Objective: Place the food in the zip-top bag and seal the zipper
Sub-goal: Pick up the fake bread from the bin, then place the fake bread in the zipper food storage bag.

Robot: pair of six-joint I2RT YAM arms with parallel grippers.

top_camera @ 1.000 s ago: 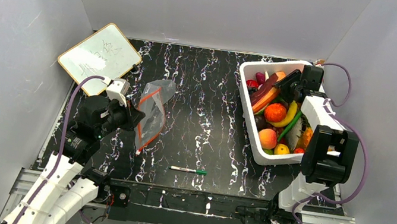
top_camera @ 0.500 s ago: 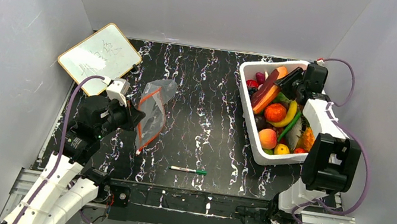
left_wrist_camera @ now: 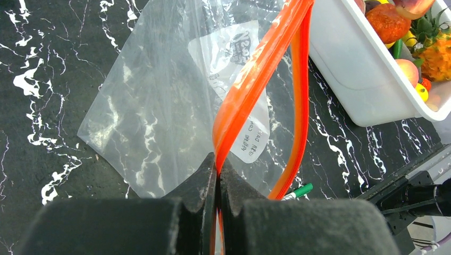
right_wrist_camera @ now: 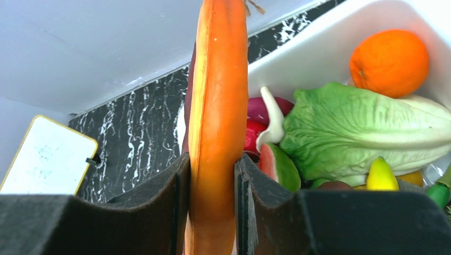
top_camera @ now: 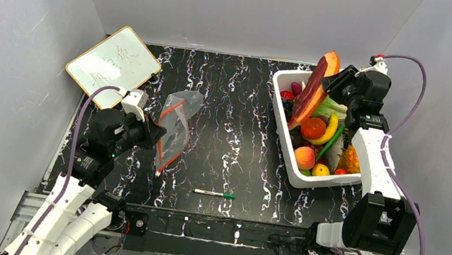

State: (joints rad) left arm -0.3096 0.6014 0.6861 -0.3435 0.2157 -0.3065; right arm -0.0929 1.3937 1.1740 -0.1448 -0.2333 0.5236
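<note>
Top external: left gripper [top_camera: 151, 132] pinches one zipper [left_wrist_camera: 254, 79]; right gripper [top_camera: 330, 84] clamps one orange food [top_camera: 315, 90].

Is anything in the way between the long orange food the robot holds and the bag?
Nothing visible. The orange food in the right gripper is over the white tub; only table lies between it and the zip-top bag. The marker pen lies aside, nearer the arms.

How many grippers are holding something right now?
2. The left gripper pinches the orange-red zipper on the left side; the right gripper clamps a long orange food piece over the white tub.
</note>
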